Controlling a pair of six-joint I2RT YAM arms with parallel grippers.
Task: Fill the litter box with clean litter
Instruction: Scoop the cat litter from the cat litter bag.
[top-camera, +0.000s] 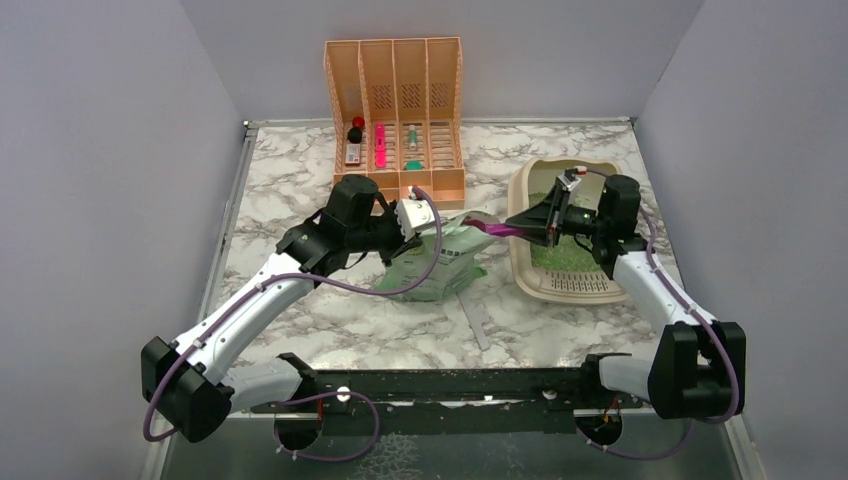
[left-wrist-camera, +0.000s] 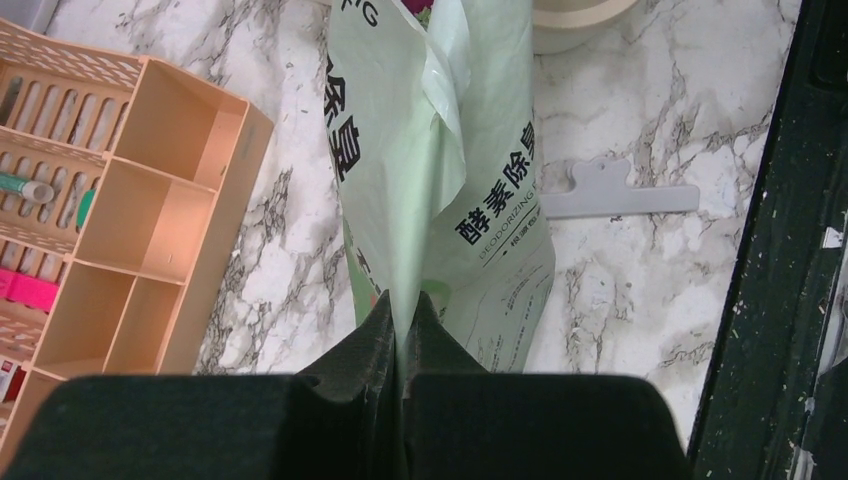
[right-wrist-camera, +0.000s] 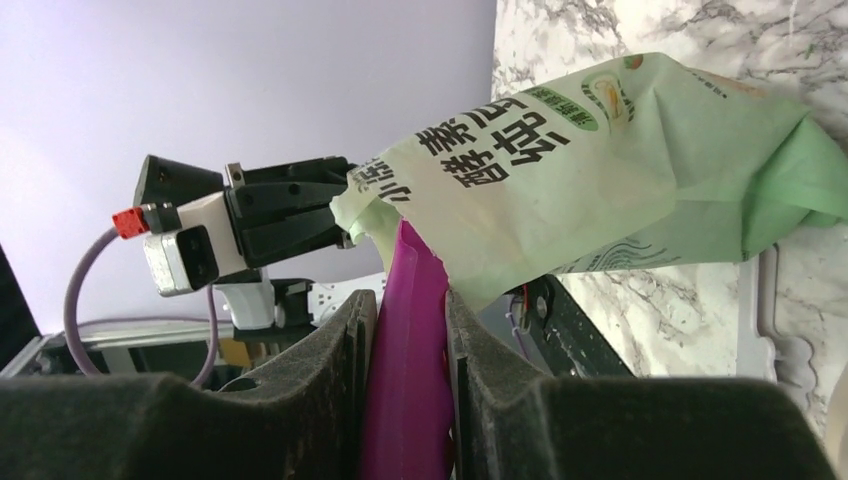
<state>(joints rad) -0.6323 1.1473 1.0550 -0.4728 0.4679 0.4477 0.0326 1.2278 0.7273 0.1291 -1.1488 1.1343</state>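
Note:
The beige litter box (top-camera: 585, 285) sits at the right of the table, a layer of green clean litter (top-camera: 560, 255) inside it. A pale green printed bag (top-camera: 440, 265) lies left of it. My left gripper (top-camera: 435, 220) is shut on the bag's upper edge; the wrist view shows the film pinched between the jaws (left-wrist-camera: 402, 310). My right gripper (top-camera: 520, 228) hovers over the box's left rim, shut on a magenta scoop handle (right-wrist-camera: 408, 350). The scoop (top-camera: 495, 230) reaches left into the bag's mouth (right-wrist-camera: 400, 215), and its front end is hidden inside.
A peach slatted file organizer (top-camera: 395, 110) with small items stands at the back, close behind the left gripper. A flat grey tool (top-camera: 478, 320) lies on the marble in front of the bag. Grey walls enclose the table; a black rail (top-camera: 450, 385) runs along the near edge.

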